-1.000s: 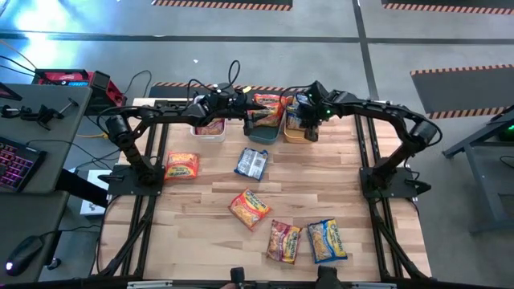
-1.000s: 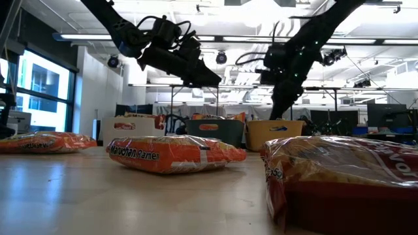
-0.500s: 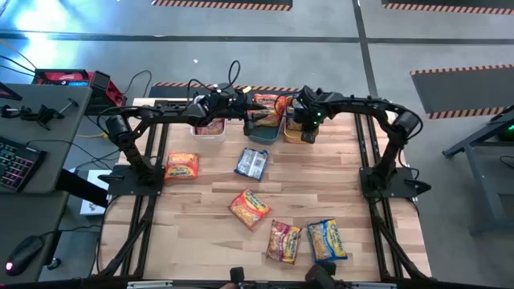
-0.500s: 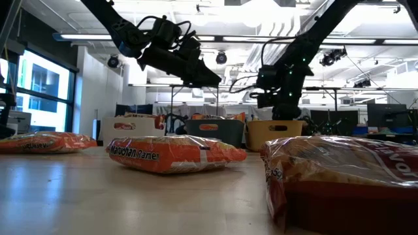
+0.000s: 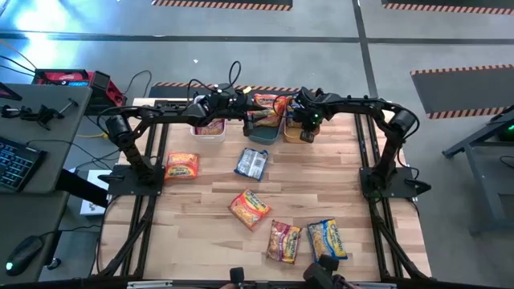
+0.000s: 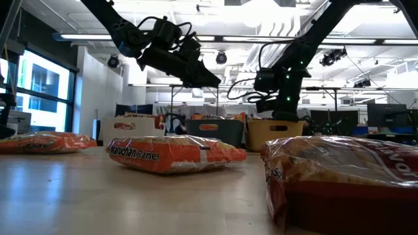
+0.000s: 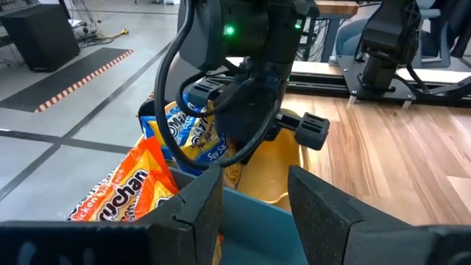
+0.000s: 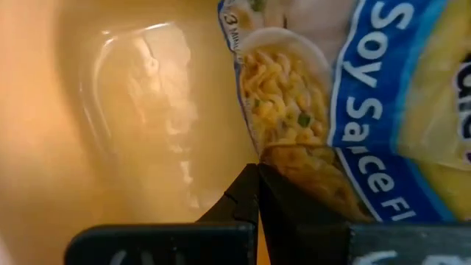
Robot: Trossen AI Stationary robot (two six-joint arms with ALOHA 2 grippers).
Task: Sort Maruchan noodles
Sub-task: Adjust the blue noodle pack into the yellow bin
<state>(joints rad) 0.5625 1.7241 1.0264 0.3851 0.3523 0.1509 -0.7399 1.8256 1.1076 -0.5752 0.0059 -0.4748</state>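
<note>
The right claw (image 5: 306, 127) hangs inside the yellow bin (image 5: 298, 136) at the desk's (image 5: 321, 181) far edge, clenched, its fingers (image 8: 254, 195) meeting at the lower edge of a blue-and-yellow soy sauce packet (image 8: 353, 110) lying against the bin's wall; whether they pinch the wrapper cannot be told. The left claw (image 5: 255, 115) hovers over the teal bin (image 5: 262, 132) just beside it, fingers (image 7: 320, 210) parted, empty. Orange packets (image 5: 269, 104) fill that bin's far end. Five packets lie scattered on the open near half: an orange one (image 5: 181, 166) near the left edge, a blue one (image 5: 252, 163) mid-desk with its long axis running near-to-far, and three (image 5: 283, 241) tilted toward the near edge.
</note>
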